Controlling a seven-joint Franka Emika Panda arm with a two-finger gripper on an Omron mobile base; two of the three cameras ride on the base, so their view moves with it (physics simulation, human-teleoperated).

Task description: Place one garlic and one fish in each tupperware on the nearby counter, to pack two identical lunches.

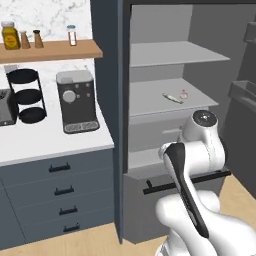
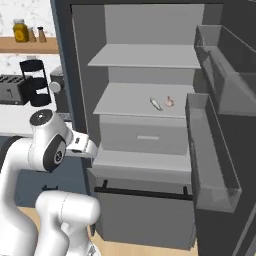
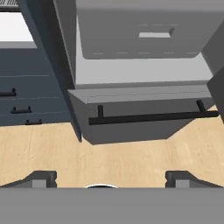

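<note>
A slim pale fish [image 1: 171,97] [image 2: 156,104] lies on the middle shelf of the open fridge, with a small pinkish garlic [image 1: 183,94] [image 2: 170,101] just to its right. The white marble counter [image 1: 45,142] [image 2: 15,122] stretches left of the fridge. The tupperware is out of view. My gripper [image 3: 111,179] is open and holds nothing. In the hand view it looks down at the wooden floor in front of the fridge's bottom drawer [image 3: 131,127], well below the shelf with the food.
On the counter stand a dark toaster [image 1: 5,107] [image 2: 11,89], a black tiered rack [image 1: 27,95] and a coffee machine [image 1: 76,100]. A wooden shelf [image 1: 50,50] carries jars. The open fridge door with its bins [image 2: 215,145] juts out on the right.
</note>
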